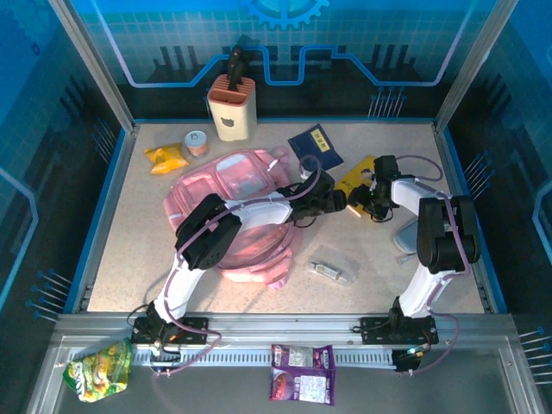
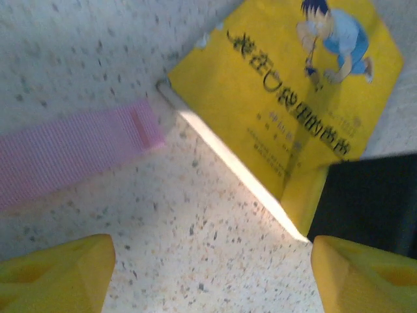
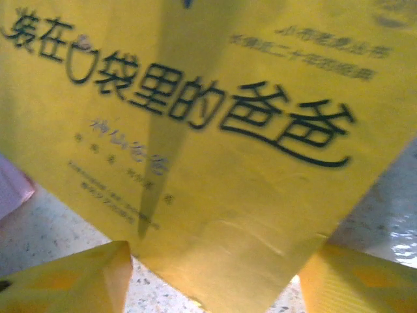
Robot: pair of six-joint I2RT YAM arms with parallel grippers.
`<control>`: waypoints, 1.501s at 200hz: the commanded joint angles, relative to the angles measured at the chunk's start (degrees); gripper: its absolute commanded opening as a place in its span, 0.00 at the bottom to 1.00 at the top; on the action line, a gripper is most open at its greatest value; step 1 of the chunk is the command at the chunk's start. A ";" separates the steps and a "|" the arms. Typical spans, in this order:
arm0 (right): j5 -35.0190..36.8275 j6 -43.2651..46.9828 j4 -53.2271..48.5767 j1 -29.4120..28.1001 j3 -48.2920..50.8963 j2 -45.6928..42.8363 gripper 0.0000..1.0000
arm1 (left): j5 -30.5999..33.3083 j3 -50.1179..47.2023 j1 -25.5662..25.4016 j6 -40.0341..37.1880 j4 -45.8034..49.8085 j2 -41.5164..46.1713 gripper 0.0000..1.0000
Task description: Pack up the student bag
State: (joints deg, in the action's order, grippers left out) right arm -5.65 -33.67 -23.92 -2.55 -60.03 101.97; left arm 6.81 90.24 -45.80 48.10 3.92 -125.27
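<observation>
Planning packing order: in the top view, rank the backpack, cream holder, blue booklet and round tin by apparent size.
Largest to smallest:
1. backpack
2. cream holder
3. blue booklet
4. round tin

Student bag (image 1: 241,203) on table (image 1: 129,259), centre-left. Knife block (image 1: 233,108) behind bag, at far edge. Snack packet (image 1: 166,158) and round tin (image 1: 197,142) side by side, behind-left of bag. Booklet (image 1: 316,147) behind-right of bag. Picture book (image 1: 355,175) right of bag, just before booklet. Bag strap (image 2: 71,153) flat on table left of picture book, close, not touching. Clear packet (image 1: 330,272) before-right of bag.
</observation>
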 commanded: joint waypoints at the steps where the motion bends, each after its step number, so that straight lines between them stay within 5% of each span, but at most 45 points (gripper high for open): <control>1: -3.28 0.09 -2.76 -1.05 2.64 0.01 0.55 | 0.93 -0.91 1.49 0.12 -1.59 2.22 0.79; 52: 2.03 1.57 -7.40 -1.90 3.76 -2.59 0.33 | 0.76 -1.77 1.63 0.39 -1.86 3.26 0.79; 148: 5.56 0.97 -12.37 -4.72 10.32 -14.68 0.27 | 0.81 -4.03 1.55 1.20 -0.56 5.74 0.79; 237: 17.03 6.80 -11.89 -11.01 -14.31 1.98 0.69 | 3.03 -13.16 4.18 -0.90 -1.97 18.13 0.78; 300: 24.17 4.02 -17.41 -14.58 -33.01 20.67 0.87 | 4.23 -22.71 6.86 -2.74 -3.87 27.48 0.80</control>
State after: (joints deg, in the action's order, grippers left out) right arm 13.37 -28.69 -37.01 -15.42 -88.36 118.87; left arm 9.37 71.02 -39.35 47.22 0.89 -101.10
